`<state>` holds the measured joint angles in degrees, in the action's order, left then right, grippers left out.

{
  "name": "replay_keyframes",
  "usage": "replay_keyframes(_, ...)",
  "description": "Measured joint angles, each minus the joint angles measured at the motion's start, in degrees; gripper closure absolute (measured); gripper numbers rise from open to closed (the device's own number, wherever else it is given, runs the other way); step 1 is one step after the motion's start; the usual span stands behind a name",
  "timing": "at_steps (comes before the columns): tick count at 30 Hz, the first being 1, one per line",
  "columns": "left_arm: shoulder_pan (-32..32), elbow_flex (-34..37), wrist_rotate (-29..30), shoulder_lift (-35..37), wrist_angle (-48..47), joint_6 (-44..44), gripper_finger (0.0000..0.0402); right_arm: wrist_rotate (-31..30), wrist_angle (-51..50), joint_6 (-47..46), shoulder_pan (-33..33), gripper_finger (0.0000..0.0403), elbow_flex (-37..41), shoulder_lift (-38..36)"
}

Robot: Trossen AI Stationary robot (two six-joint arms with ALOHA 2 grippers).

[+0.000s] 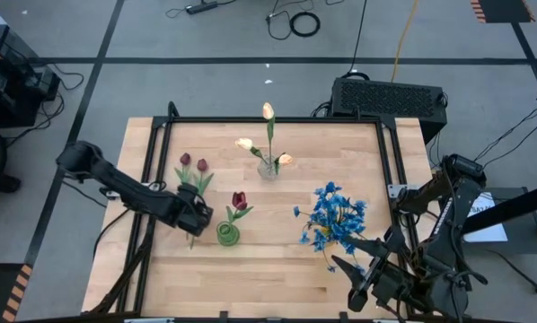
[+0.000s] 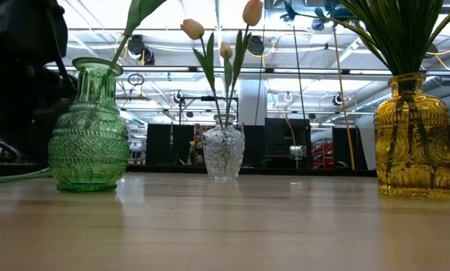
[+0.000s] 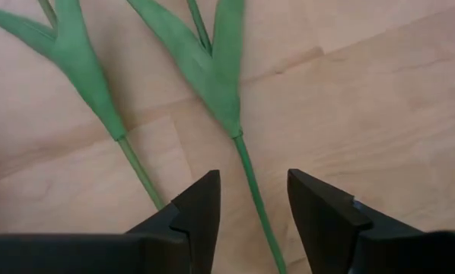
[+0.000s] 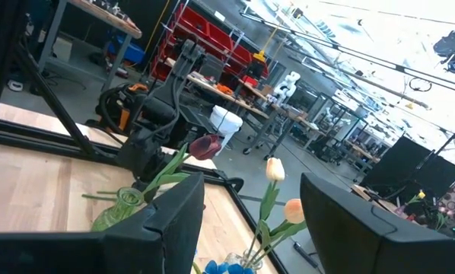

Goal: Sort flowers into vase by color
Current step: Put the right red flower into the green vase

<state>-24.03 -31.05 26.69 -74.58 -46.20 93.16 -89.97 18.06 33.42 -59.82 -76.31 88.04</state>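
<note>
Red tulip (image 2: 138,11) bloom cut off by low view's top edge; blue blooms (image 2: 315,9) likewise.

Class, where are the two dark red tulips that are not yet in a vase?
In the high view they lie flat on the table's left side, just left of the green vase, with the left claw over their stems.

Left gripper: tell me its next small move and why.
Probably lower and close on the stem. The left gripper is open, fingers either side of one dark red tulip's stem lying on the table; a second loose stem lies beside it.
</note>
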Motion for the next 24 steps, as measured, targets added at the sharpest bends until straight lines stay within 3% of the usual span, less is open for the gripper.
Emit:
replay_keyframes(12,0.1,0.0,-2.5,-3.9,0.3,-1.8,0.0249,0.0,0.0,0.0,0.0,0.0193,0.0,0.0)
replay_keyframes(24,0.0,0.0,-3.8,-4.7,1.7,-5.5,0.0380,0.0,0.1,0.0,0.2,0.0193,0.0,0.0)
